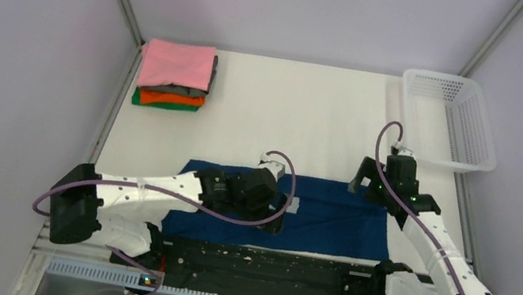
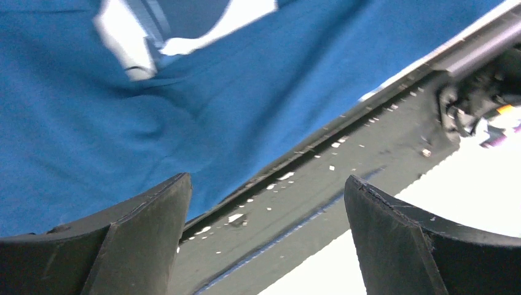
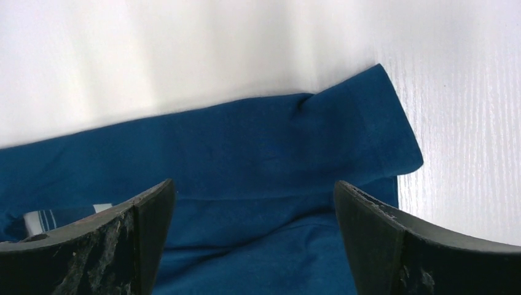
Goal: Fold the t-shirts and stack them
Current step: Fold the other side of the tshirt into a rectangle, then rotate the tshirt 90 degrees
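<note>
A navy blue t-shirt (image 1: 334,220) lies near the table's front edge with its far side folded over. My left gripper (image 1: 275,220) hovers over its middle near the front hem, open and empty. In the left wrist view (image 2: 267,233) the shirt (image 2: 123,123) and its white print (image 2: 129,43) show past the fingers. My right gripper (image 1: 361,182) is over the shirt's far right corner, open and empty. In the right wrist view (image 3: 255,239) a folded sleeve (image 3: 368,129) lies ahead. A folded stack (image 1: 174,77) sits at the far left: pink on top, then grey, orange and green.
A white mesh basket (image 1: 451,119) stands at the far right. A black rail (image 1: 263,264) runs along the table's front edge just below the shirt, and shows in the left wrist view (image 2: 344,166). White tabletop (image 1: 304,114) lies between the shirt and the stack.
</note>
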